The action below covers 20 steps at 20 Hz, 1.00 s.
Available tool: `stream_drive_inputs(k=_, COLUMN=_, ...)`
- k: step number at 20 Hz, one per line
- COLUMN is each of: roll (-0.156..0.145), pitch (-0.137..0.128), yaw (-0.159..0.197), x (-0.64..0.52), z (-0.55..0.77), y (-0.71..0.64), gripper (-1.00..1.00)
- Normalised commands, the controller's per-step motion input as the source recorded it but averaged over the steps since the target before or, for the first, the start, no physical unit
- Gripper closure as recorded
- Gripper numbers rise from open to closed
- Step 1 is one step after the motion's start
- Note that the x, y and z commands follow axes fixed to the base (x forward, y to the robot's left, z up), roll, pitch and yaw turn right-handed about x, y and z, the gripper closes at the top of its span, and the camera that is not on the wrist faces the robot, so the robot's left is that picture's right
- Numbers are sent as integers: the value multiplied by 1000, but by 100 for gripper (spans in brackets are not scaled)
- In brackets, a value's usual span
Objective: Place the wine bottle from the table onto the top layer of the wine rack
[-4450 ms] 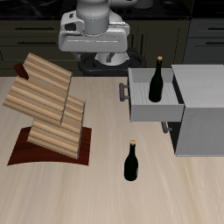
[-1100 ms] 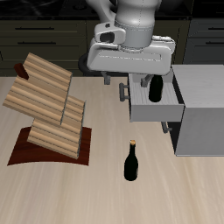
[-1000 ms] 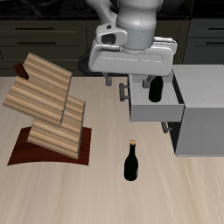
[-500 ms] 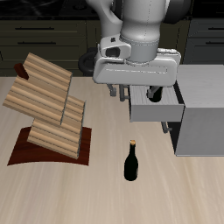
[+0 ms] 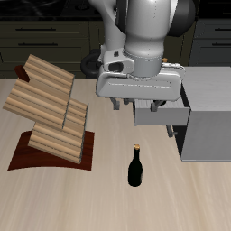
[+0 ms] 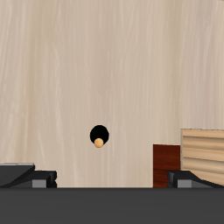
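The wine bottle [image 5: 135, 168] stands upright on the table [image 5: 108, 203], in the front-middle part of the view, dark with a tan cork. In the wrist view I see it from straight above [image 6: 99, 136]. My gripper [image 5: 137, 106] hangs well above the table, farther back than the bottle, open and empty, its fingers [image 5: 120, 106] spread wide. Both fingers [image 6: 26, 175] show in the wrist view, far apart. The wine rack [image 5: 50, 113] stands on its dark reddish base, and its top layer [image 5: 50, 76] is bare. The rack's edge also shows in the wrist view [image 6: 203, 150].
A grey metal cabinet [image 5: 209, 113] with an open drawer [image 5: 162, 115] stands beside my gripper. The look-alike bottle in the drawer is hidden behind my gripper body. Dark counters run along the back.
My gripper has moved from the back toward the table's front and lower, passing in front of the drawer and now hiding the bottle in it. The bottle on the table has not moved.
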Motion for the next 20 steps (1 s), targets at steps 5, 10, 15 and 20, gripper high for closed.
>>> stream_drive_inputs(k=5, roll=16, pitch=27, yaw=-15, x=32, z=-361, y=78, gripper=-100)
stream_drive_inputs(k=10, roll=21, pitch=-25, yaw=14, x=-52, z=-199, y=88, gripper=-100)
stream_drive_inputs(k=15, roll=-5, pitch=-18, yaw=-8, x=-32, z=-109, y=12, gripper=-100)
stream_drive_inputs(k=20, roll=-10, pitch=-14, yaw=17, x=19, z=-206, y=-23, gripper=-100)
